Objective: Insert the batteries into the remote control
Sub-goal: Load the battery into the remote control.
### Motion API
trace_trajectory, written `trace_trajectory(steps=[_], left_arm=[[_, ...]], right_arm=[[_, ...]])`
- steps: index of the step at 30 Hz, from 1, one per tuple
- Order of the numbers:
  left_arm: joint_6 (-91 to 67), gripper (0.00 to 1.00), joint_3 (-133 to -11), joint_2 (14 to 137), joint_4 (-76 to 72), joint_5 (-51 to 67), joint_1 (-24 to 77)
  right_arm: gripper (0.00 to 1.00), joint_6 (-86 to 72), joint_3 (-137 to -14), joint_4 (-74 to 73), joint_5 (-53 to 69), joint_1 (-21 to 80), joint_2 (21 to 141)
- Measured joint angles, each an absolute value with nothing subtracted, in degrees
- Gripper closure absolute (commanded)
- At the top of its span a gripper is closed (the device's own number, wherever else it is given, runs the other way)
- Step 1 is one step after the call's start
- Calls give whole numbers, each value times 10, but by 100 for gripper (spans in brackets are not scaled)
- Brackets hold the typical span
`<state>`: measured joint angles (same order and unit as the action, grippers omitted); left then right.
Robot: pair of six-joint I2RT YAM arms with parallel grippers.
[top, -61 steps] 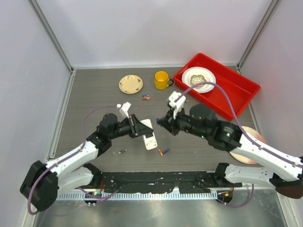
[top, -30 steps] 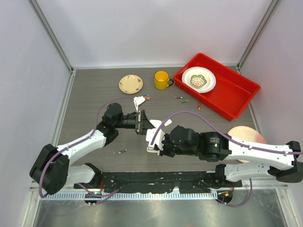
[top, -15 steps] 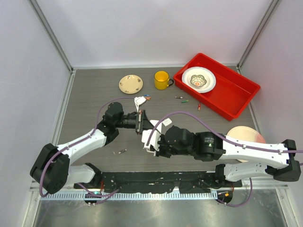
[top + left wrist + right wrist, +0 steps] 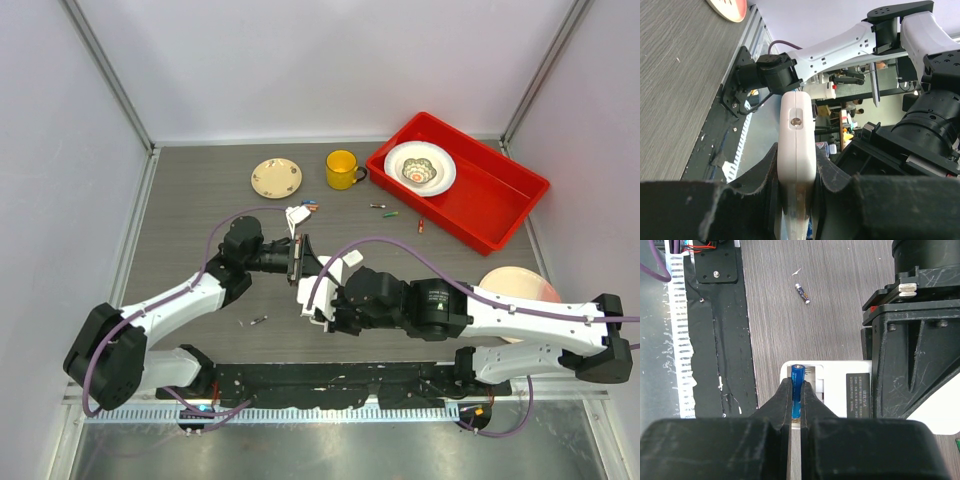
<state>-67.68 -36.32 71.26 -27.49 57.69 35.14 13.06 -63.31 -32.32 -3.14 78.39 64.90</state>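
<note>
Remote control: it is hanging above the middle of the table, off the wood, with its open back facing the right wrist camera.
Battery bay: it is showing as a pale recess at the remote's near end, and I am seeing no cell seated in it.
Left gripper: its fingers are clamping the remote by its flat faces and holding it end-on to that wrist's camera.
Blue battery: it is lying lengthwise between the right fingers, its tip poking out over the bay's left side.
Right gripper: it is pinching tight on the blue battery, right at the remote.
Step in hand: by my reckoning the cell is being lined up for seating and is not in yet.
Doing it well: I am judging that the cell should be laid parallel to the bay's channel, one end pressed against its contact, then the other end tipped down. The left arm should be bracing the remote steady against that push, and the pinch should be loosening only once the cell is sitting flush.
Polarity: I cannot tell which end is which from here.
Loose batteries: one is lying near the front rail, and others are lying scattered beside the yellow mug and near the red tray, well apart from the remote.
</note>
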Motion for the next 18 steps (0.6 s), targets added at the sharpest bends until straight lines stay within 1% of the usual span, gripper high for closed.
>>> trace_trajectory(steps=[18], left_arm=[[-650, 100, -365, 702, -249, 571, 352]], right_arm=[[99, 123, -633, -326, -37, 784, 665]])
